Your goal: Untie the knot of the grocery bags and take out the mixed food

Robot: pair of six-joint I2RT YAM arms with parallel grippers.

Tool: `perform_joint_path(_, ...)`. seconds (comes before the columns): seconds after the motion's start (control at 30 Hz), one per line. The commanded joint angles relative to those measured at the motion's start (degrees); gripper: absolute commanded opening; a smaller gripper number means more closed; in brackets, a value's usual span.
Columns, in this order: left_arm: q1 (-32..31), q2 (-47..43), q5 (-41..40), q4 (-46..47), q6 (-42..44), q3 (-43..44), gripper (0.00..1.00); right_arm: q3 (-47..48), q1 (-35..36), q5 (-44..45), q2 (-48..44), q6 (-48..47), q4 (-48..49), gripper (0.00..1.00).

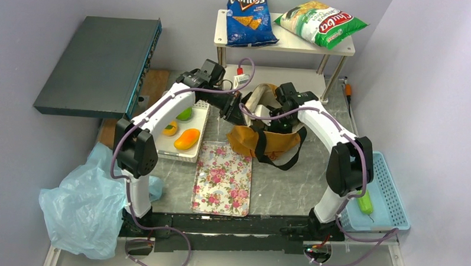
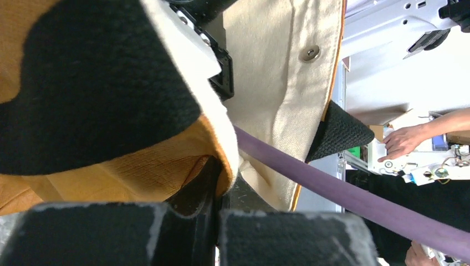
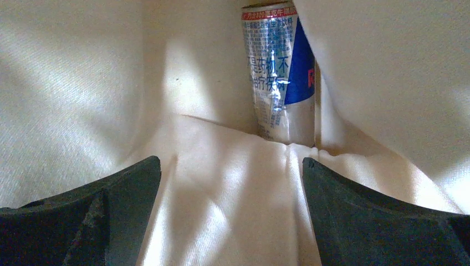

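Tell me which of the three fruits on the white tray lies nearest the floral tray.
The orange-yellow mango; the green fruit and the small orange fruit lie farther from it.

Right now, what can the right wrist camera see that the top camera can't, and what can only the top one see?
Only the right wrist view: a slim silver can lying deep inside the tote, with the right gripper spread open in front of it. Only the top view: the mango, the flowered tray, the Doritos bag, the green-white chip bag and the light-blue plastic bag. Both show the tote: cream lining at the wrist, orange outside from above.
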Motion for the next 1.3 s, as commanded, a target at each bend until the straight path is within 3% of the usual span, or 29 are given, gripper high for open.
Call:
perform_joint_path(0.0, -0.4, -0.4, 1.2, -3.6, 0.5, 0.8, 0.00, 1.4, -0.7, -0.9, 4.0, 0.0, 1.9, 1.00)
perform_joint_path(0.4, 0.8, 0.6, 0.1, -5.3, 2.5, 2.1, 0.00, -6.6, -0.8, 3.3, 12.1, -1.3, 13.9, 1.00)
perform_joint_path(0.67, 1.4, 1.6, -1.0, -7.5, 4.2, 2.8, 0.00, -7.2, -0.7, 5.3, 18.4, -1.3, 14.2, 0.98)
perform_joint_path(0.8, 1.7, 2.1, -1.5, -7.6, 4.3, 2.9, 0.00, -7.8, 0.9, 7.7, 19.5, -1.0, 12.3, 0.88)
perform_joint_path(0.97, 1.8, 2.3, -2.1, -6.7, 3.7, 3.2, 0.00, -13.5, 3.0, 11.7, 18.4, -0.3, 14.5, 0.91)
perform_joint_path(1.13, 1.8, 2.4, -2.5, -5.1, 2.3, 2.4, 0.00, -8.9, 3.3, 12.8, 22.0, 2.9, 10.3, 0.92)
perform_joint_path(1.27, 1.8, 2.3, -2.8, -4.6, 1.7, 2.7, 0.00, -6.0, 3.4, 13.7, 24.2, 5.4, 9.1, 0.81)
